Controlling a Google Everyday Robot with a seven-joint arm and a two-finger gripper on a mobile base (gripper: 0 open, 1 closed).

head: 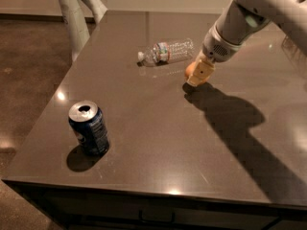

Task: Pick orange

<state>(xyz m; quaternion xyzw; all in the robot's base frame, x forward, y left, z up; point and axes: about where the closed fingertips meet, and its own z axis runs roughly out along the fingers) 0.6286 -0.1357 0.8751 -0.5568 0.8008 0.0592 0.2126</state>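
Note:
The orange [190, 70] shows as a small round orange patch at the left of my gripper [198, 74], in the middle right of the dark table [158, 143]. The pale fingers [202, 72] close around it and hide most of the fruit. The gripper holds it just above the tabletop, with its shadow right below. The arm reaches down from the upper right.
A clear plastic water bottle [165, 51] lies on its side just left of the gripper. A blue soda can [88, 128] stands upright near the front left edge. White legs of some object [72, 13] stand on the floor at the table's far left corner.

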